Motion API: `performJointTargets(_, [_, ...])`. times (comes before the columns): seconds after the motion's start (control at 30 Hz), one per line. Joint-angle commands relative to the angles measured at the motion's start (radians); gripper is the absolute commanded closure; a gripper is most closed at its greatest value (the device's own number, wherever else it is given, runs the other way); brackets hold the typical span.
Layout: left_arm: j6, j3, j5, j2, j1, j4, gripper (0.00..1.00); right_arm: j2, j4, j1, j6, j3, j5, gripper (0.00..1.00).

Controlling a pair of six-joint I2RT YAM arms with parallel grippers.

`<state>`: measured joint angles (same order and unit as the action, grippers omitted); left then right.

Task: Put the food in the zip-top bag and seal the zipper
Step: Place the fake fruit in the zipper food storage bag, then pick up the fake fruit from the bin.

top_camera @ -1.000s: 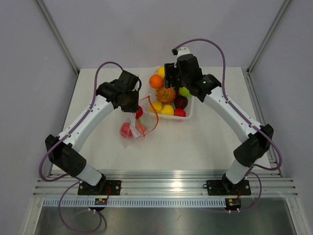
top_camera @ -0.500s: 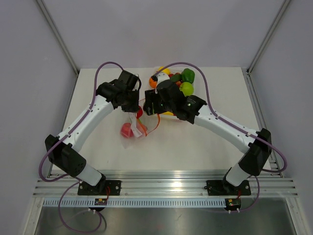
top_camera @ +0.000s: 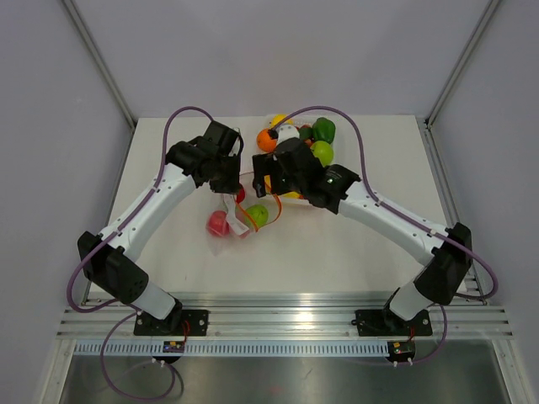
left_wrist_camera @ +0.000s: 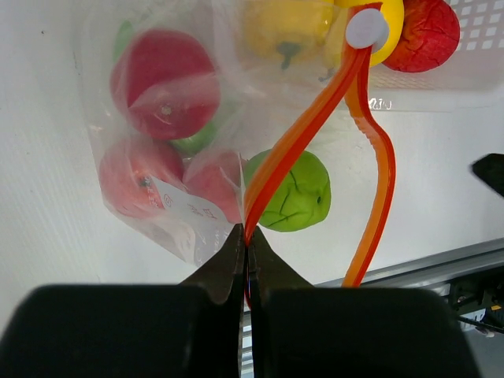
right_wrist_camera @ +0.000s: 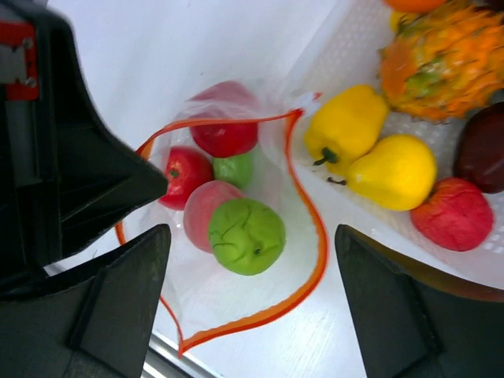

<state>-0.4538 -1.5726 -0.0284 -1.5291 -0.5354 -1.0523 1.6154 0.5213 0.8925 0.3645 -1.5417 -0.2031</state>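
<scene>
On table (top_camera: 354, 244), centre: bag (right_wrist_camera: 236, 303) lies just beside the tray (right_wrist_camera: 343, 49); whether they touch, cannot tell.
- Bag mouth open: the zipper (left_wrist_camera: 293, 142) strands stand apart as a wide loop.
- Food inside the bag: green fruit (right_wrist_camera: 246, 235) nearest the mouth, touching a pink piece (right_wrist_camera: 201, 211); behind them a red apple (right_wrist_camera: 183, 177), a small green piece (right_wrist_camera: 235, 168) and another red piece (right_wrist_camera: 224, 135).
- Food in the tray: yellow pepper (right_wrist_camera: 346, 126), lemon (right_wrist_camera: 394, 172), red piece (right_wrist_camera: 457, 214), dark maroon piece (right_wrist_camera: 482, 150), spiky orange-green fruit (right_wrist_camera: 441, 55). The top view adds an orange (top_camera: 267, 140) and a green pepper (top_camera: 323, 130).

Obstructions: the right arm crosses the tray and hides most of it from above. The left gripper's black body fills the left of the right wrist view. Purple cables (top_camera: 181, 114) arch over both arms.

Pose:
- Left arm reaches forward, elbow bent, wrist turned inward. Left gripper (left_wrist_camera: 246, 236) has its fingers pressed together, pinching one zipper strand and holding that lip raised.
- Right arm reaches forward and leftward. Right gripper (right_wrist_camera: 250, 236) points down over the bag mouth, fingers spread wide, nothing between them; the green fruit lies below, in the bag.

Materials:
- Bag: clear crinkly film carrying a white label (left_wrist_camera: 189, 209).
- Zipper: smooth orange-red ribbon.
- Food: glossy, rounded; the green fruit shows dark crease lines.
- Tray: white perforated plastic.
- Gripper fingers: matte black.
</scene>
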Motion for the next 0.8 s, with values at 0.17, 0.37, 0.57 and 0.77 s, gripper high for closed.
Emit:
performJointTargets(0.17, [-0.016,-0.006,0.021,0.041,0.006,0.028,1.0,-0.095,0.003,-0.283,0.054,0.059,-0.097,0.32])
performJointTargets(0.37, [-0.013,-0.006,0.021,0.04,0.006,0.029,1.0,0.093,0.097,-0.369,-0.002,-0.076,-0.172,0.01])
performJointTargets(0.57, [-0.009,-0.009,0.019,0.037,0.008,0.031,1.0,0.256,0.132,-0.394,-0.041,-0.222,-0.232,0.01])
performJointTargets(0.77, [-0.005,0.002,0.019,0.033,0.008,0.035,1.0,0.36,0.149,-0.426,-0.059,-0.308,-0.243,0.0])
